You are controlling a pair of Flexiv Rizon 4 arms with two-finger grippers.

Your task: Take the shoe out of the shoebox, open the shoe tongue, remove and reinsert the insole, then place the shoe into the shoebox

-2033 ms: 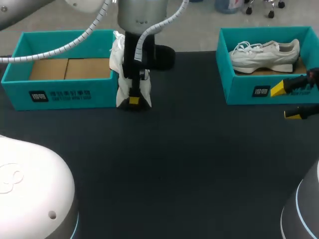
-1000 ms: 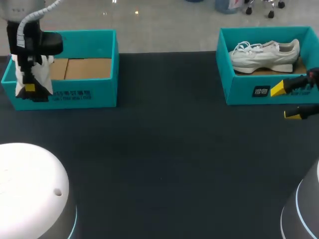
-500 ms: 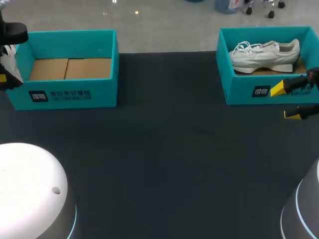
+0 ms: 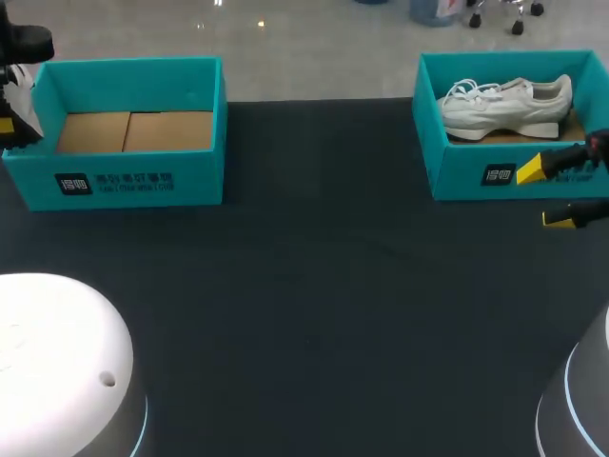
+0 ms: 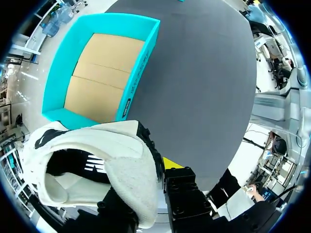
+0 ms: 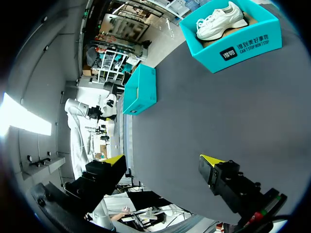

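A white shoe hangs at the far left edge of the head view, just outside the left end of an empty teal shoebox. My left gripper is shut on it. In the left wrist view the shoe shows a fleecy collar and dark inside, and the left gripper pinches its wall; the empty box lies ahead. A second white shoe lies in the right teal shoebox. My right gripper stands open in front of that box, holding nothing; from the right wrist, the right gripper faces the box.
The black table stretches between the two boxes. The white base of my left arm fills the near left corner and the grey base of my right arm the near right corner.
My left arm has carried the white shoe from the middle of the table leftwards past the empty box to the view's left edge. The right arm has not moved.
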